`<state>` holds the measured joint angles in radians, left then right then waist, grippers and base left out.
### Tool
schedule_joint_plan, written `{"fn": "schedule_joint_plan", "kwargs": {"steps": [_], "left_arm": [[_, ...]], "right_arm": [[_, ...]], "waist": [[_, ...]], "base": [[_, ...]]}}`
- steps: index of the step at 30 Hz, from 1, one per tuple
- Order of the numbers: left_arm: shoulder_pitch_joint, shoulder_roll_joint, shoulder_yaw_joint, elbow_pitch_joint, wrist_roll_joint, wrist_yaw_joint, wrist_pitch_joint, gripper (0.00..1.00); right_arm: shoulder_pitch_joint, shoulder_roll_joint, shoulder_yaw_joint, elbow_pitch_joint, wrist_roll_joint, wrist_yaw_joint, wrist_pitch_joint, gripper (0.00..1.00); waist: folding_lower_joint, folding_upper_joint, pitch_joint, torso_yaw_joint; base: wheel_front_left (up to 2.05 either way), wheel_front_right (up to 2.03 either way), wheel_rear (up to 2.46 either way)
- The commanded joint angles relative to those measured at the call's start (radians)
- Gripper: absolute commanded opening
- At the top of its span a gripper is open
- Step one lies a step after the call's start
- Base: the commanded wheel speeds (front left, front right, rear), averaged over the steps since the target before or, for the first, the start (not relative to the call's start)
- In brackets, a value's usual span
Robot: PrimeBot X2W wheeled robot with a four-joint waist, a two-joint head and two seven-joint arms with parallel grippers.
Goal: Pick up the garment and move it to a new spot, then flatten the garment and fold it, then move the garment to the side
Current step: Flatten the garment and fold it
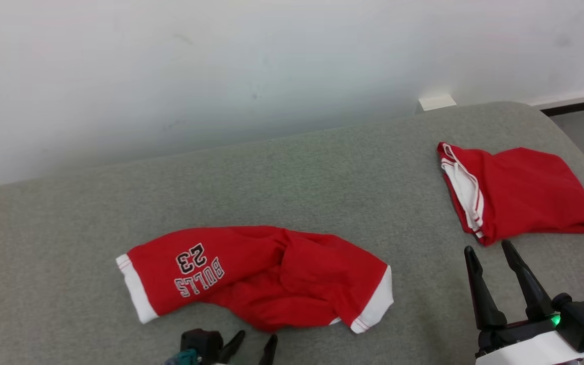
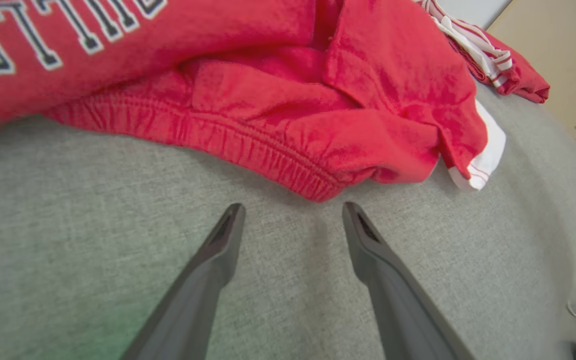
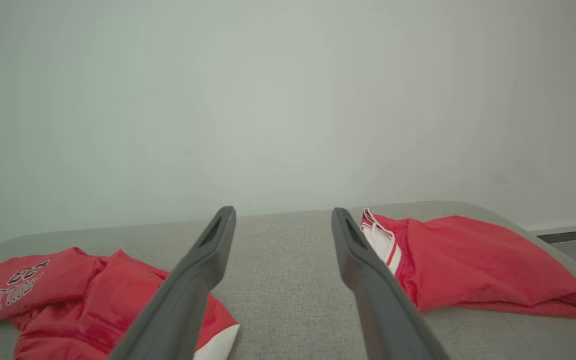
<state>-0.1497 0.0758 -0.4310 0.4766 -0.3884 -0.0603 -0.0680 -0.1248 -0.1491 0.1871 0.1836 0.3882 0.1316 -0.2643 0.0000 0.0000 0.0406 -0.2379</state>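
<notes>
Our left pincer (image 1: 257,335) and right pincer (image 1: 487,246) gape empty; crumpled red white-hemmed shorts (image 1: 251,276), lower centre, lie ungrasped: we judge nothing done.

Left gripper (image 1: 257,337) sits low at the bottom edge of the head view, jaws spread apart, nothing between them. Right gripper (image 1: 488,247) stands at lower right, pointing up that view, jaws likewise wide and empty.
</notes>
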Motion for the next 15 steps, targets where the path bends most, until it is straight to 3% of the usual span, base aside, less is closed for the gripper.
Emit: {"fn": "schedule_joint_plan", "kwargs": {"steps": [1,10,11,13,15], "left_arm": [[-0.023,-0.001,0.003,0.026,-0.01,0.004,-0.002,1.0],[-0.09,-0.009,0.01,0.096,-0.029,-0.001,-0.068,1.0],[-0.092,-0.009,0.013,0.098,-0.034,-0.002,-0.08,0.8],[-0.095,-0.01,0.013,0.099,-0.039,-0.006,-0.095,0.0],[-0.097,-0.009,0.008,0.096,-0.041,-0.011,-0.102,0.0]], "right_arm": [[-0.019,0.005,-0.001,0.0,0.0,-0.002,0.001,1.0],[-0.02,0.002,-0.015,0.001,0.003,-0.002,0.001,1.0],[-0.02,0.003,-0.017,0.002,0.002,-0.002,0.001,1.0],[-0.016,0.003,-0.019,0.002,0.0,-0.002,0.001,1.0],[-0.008,0.004,-0.019,0.003,-0.003,-0.002,0.001,1.0]], "waist": [[0.0,0.0,0.027,-0.046],[0.0,0.0,0.052,-0.094],[0.0,0.0,0.051,-0.093],[0.0,0.0,0.046,-0.084],[0.0,0.0,0.039,-0.069]], "base": [[0.0,0.0,0.0],[0.0,0.0,0.0],[0.0,0.0,0.0],[0.0,0.0,0.0],[0.0,0.0,0.0]]}}
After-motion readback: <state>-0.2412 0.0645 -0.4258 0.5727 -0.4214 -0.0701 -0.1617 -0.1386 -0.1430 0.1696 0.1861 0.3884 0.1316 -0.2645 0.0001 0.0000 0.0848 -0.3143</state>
